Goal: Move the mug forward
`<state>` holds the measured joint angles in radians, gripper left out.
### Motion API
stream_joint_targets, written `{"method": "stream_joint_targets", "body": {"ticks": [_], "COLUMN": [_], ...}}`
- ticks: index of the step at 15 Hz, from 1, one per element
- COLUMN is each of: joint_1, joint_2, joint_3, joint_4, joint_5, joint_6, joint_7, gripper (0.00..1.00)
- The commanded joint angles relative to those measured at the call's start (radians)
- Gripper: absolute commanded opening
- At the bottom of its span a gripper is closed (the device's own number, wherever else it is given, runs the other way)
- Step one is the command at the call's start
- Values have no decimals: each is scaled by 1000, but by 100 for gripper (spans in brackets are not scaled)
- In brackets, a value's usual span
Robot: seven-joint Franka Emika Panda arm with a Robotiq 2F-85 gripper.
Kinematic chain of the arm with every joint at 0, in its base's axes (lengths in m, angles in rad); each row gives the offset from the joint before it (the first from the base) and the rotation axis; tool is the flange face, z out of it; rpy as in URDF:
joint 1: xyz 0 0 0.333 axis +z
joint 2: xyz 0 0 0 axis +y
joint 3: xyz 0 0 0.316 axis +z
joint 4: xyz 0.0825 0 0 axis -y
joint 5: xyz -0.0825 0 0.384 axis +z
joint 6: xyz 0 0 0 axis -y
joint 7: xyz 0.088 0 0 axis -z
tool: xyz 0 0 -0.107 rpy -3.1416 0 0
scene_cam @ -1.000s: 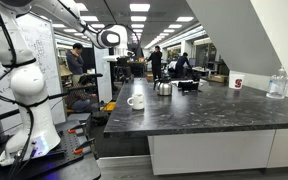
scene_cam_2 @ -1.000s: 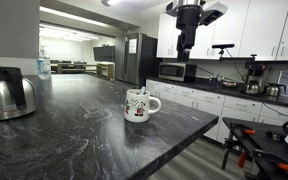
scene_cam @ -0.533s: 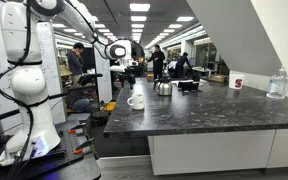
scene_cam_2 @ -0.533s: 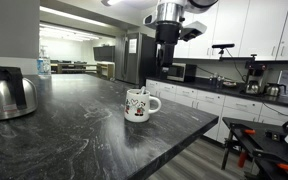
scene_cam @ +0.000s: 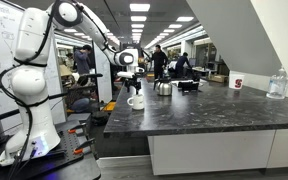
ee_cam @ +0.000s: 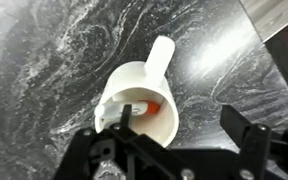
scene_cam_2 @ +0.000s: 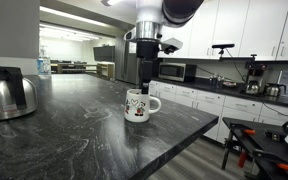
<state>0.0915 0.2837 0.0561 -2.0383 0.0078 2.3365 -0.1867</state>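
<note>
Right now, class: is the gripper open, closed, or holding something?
Gripper: open, holding nothing, above the mug.

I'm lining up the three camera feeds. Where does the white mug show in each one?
In an exterior view: white mug at the left end of the dark marbled counter.
In an exterior view: white mug mid-frame, near the counter's edge.
Wrist view: white mug centre, seen from above, handle pointing up-right.
Shared landmark: that counter, under it in all three.

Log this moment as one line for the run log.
phase: pre-grasp | gripper: open, above mug | mug: upright on dark counter, not yet grasped | kettle: apart
</note>
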Motion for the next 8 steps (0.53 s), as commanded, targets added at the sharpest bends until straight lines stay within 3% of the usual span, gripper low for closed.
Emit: {"method": "stream_joint_targets", "body": {"ticks": [1,2,3,4,6,8], "joint_1": [-16,-16,-16,-14,-11,-7], "joint_2": [66,81,95,107,125,133], "joint_3": [15,16,18,19,22,23], "joint_4": [66,78,86,93,99,95], "joint_5": [-18,-18,-20,-24,-38,-60], "joint_6": [-16,-20,-20,-23,-27,-26], "joint_7": [-27,-28,-31,-34,-41,-35], "gripper": [100,100,94,74,68,53]}}
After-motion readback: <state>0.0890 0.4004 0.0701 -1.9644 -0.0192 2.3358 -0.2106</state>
